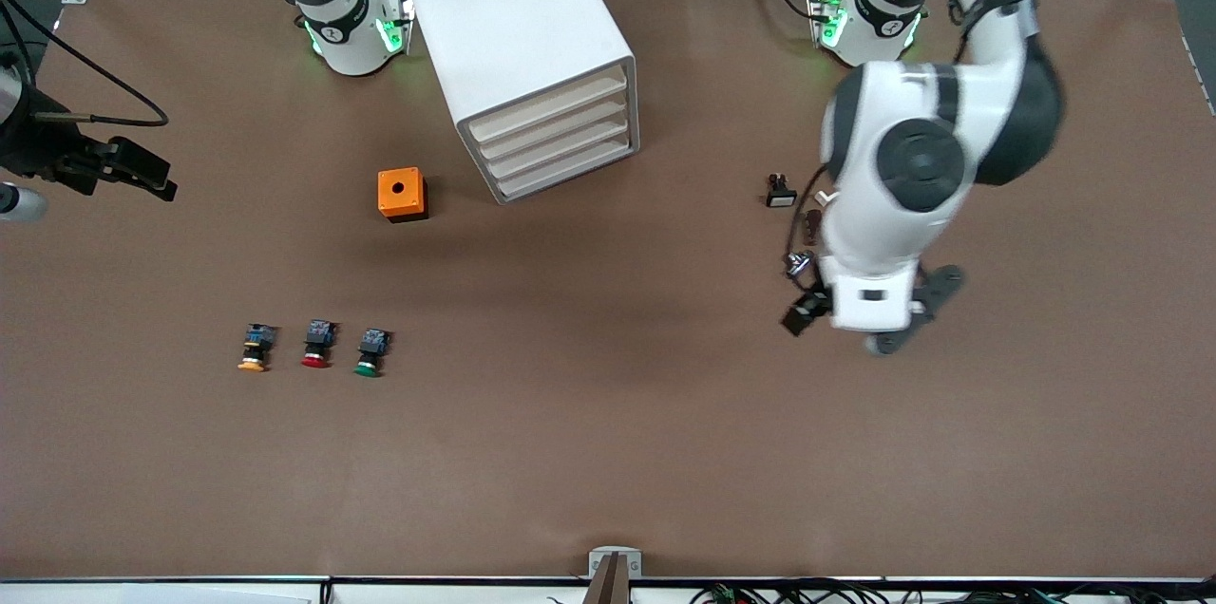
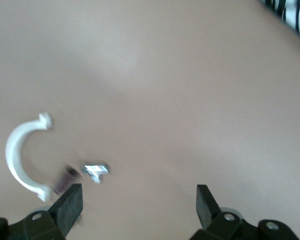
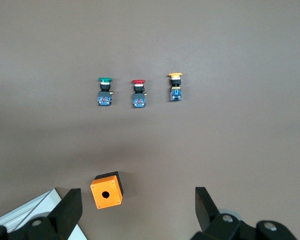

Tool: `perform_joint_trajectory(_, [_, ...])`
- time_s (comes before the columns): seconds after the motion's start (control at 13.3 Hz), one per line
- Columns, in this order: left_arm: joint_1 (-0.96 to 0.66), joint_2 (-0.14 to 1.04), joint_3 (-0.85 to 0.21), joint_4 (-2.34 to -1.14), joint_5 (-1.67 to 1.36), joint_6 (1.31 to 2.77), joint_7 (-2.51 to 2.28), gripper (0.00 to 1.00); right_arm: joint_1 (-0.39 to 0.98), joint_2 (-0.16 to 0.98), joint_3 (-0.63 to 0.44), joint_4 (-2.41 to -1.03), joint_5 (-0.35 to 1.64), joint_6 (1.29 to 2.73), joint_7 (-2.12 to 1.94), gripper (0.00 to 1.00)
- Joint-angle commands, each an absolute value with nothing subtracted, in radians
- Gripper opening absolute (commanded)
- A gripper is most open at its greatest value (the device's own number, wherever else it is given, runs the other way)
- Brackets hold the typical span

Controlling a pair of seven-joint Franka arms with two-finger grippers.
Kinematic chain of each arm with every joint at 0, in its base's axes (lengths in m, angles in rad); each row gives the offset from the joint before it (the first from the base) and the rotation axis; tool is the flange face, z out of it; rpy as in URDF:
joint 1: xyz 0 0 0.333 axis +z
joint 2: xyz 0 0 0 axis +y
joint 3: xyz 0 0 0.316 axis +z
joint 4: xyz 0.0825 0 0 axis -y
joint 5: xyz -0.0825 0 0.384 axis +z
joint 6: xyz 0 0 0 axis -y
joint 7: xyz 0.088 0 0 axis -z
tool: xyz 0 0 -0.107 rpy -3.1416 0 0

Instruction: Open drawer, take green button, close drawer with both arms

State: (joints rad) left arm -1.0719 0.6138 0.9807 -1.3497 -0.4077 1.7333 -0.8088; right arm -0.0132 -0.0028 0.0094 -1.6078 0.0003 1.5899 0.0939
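The white cabinet stands near the arms' bases with all its cream-fronted drawers shut. The green-capped button lies on the table nearer to the front camera, beside a red-capped and a yellow-capped one. It also shows in the right wrist view. My right gripper is open and empty, high over the orange box and the cabinet's corner. My left gripper is open and empty over the table near some small parts at the left arm's end.
An orange box with a hole sits beside the cabinet. Small parts lie by the left gripper: a white curved clip, a metal piece, a black part. My dark gripper with a cable hangs at the right arm's end.
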Motion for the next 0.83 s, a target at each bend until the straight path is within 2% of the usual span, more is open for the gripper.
perform_joint_trajectory(0.0, [-1.049,0.522,1.058,-1.364,-0.383,1.662,-0.610,1.00,-0.009,-0.020,0.011,-1.608,-0.018,1.577,0.117,1.00])
perform_joint_trajectory(0.23, [-1.054,0.457,1.158,-1.364,-0.380,1.563,-0.444,1.00,-0.011,-0.014,0.009,-1.600,-0.018,1.585,0.115,1.00])
perform_joint_trajectory(0.53, [-1.052,0.349,1.184,-1.362,-0.362,1.531,-0.312,1.00,-0.012,-0.006,0.008,-1.565,-0.021,1.592,0.114,1.00])
perform_joint_trajectory(0.75, [-1.052,0.341,1.201,-1.361,-0.361,1.496,-0.253,1.00,-0.014,-0.008,0.008,-1.566,-0.020,1.585,0.115,1.00])
